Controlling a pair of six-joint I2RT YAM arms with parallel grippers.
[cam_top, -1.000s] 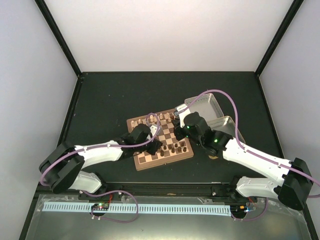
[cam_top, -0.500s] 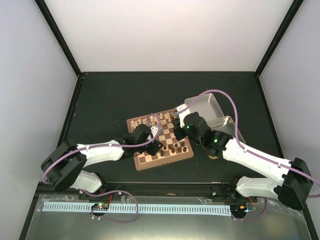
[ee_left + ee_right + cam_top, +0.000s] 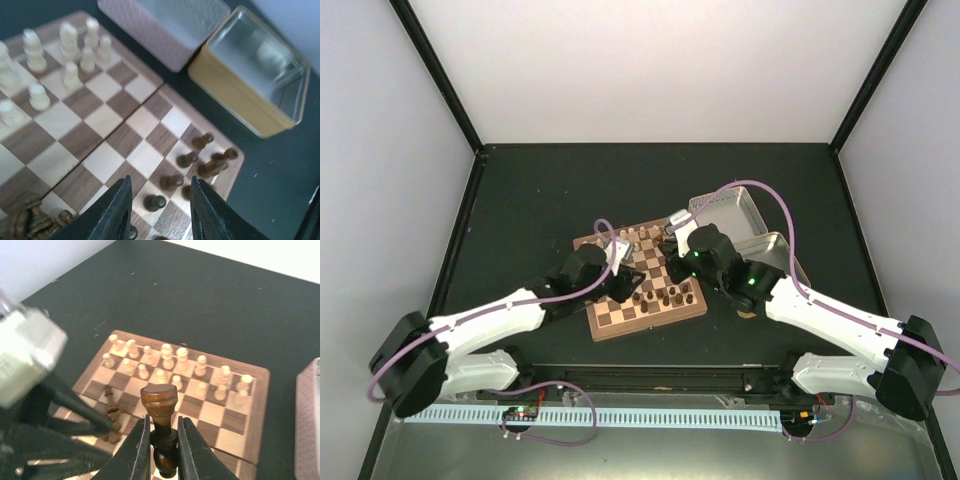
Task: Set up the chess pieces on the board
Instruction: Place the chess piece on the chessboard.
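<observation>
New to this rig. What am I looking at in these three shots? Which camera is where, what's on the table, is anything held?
Two robot arms are bolted at the near edge of a black table. The overhead shot looks down from behind them. The other two shots come from a camera on each wrist. On the table is a small wooden chessboard, with cream pieces grouped at one side and dark pieces partly placed. Two open tin halves sit beside it. The right gripper pinches one dark piece. The left gripper is open over the board, holding nothing.
</observation>
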